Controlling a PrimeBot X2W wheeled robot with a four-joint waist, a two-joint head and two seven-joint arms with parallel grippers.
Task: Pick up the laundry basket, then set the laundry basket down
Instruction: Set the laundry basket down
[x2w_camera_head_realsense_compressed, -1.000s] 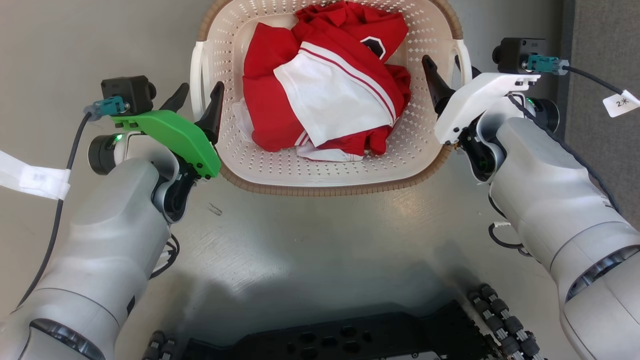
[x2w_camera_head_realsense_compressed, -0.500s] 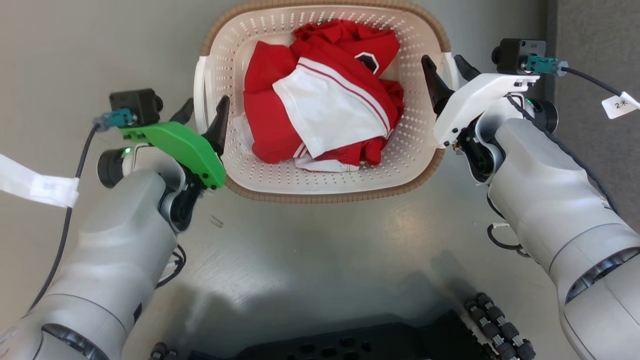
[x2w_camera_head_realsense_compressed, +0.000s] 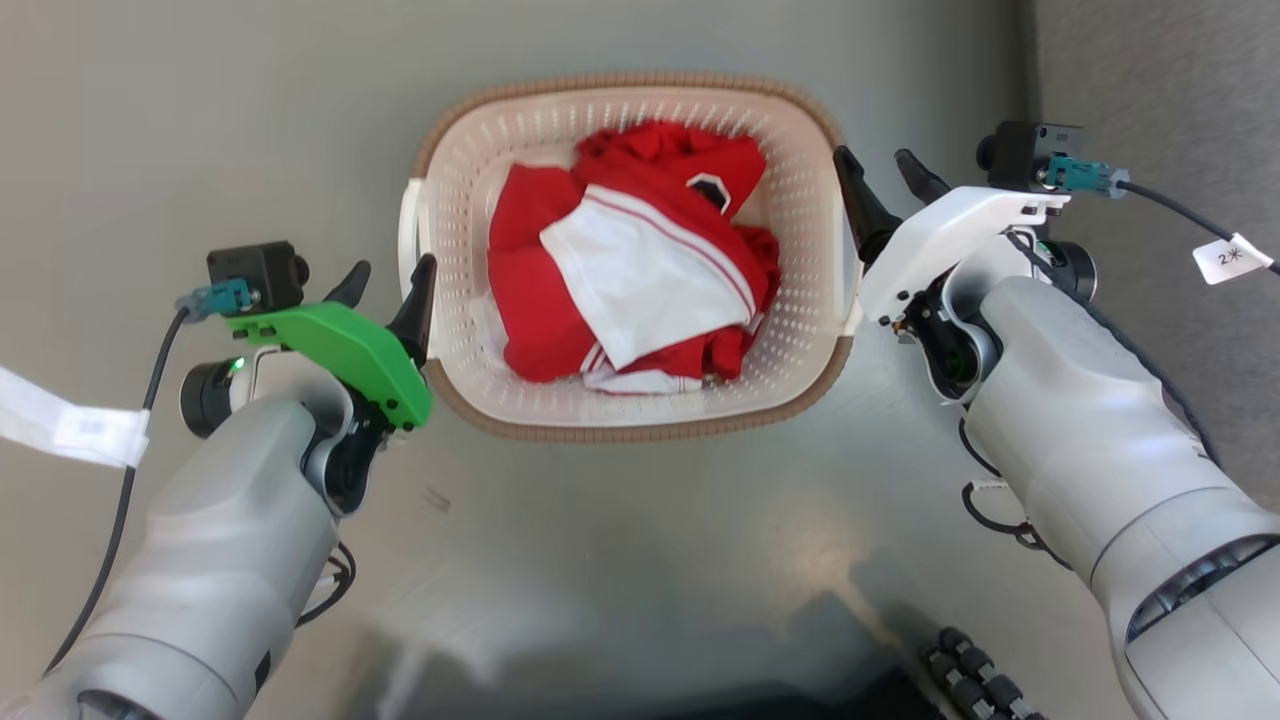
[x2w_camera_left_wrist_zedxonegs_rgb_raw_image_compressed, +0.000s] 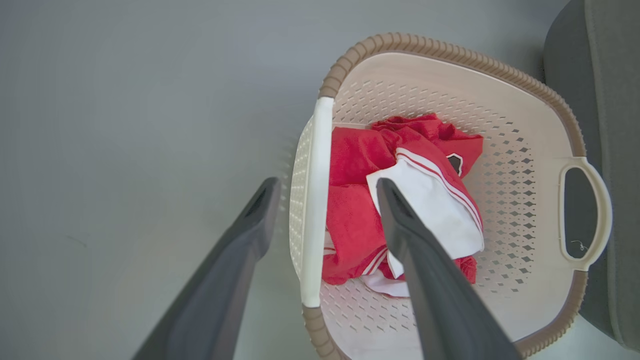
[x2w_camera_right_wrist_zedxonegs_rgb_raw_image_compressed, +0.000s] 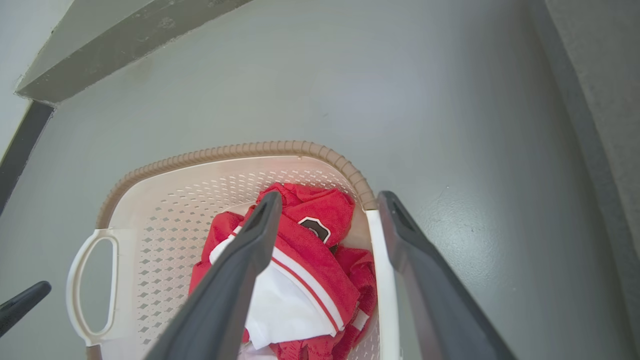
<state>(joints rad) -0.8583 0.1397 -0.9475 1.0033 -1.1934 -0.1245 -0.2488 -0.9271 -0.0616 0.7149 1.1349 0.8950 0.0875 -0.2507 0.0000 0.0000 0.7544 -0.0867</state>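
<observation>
The whole head view has shifted over the last second: the laundry basket (x2w_camera_head_realsense_compressed: 640, 432) now looks smaller and shows complete in the upper middle of the frame, so the camera has pulled up and back; the basket itself has probably not moved. It stands on the grey floor (x2w_camera_head_realsense_compressed: 640, 560) with the red and white clothes (x2w_camera_head_realsense_compressed: 620, 290) heaped inside.

The left hand (x2w_camera_head_realsense_compressed: 392, 268) sits at the basket's left edge and the right hand (x2w_camera_head_realsense_compressed: 870, 158) at its right edge. Both are released, with their fingers spread and holding nothing. In the left wrist view the left handle (x2w_camera_left_wrist_zedxonegs_rgb_raw_image_compressed: 311, 200) lies in the gap between the dark fingers, untouched. The right wrist view shows the right handle (x2w_camera_right_wrist_zedxonegs_rgb_raw_image_compressed: 382, 270) framed the same way.

I judge that the basket is already set down and let go. What remains is to draw both arms clear without catching a handle.
</observation>
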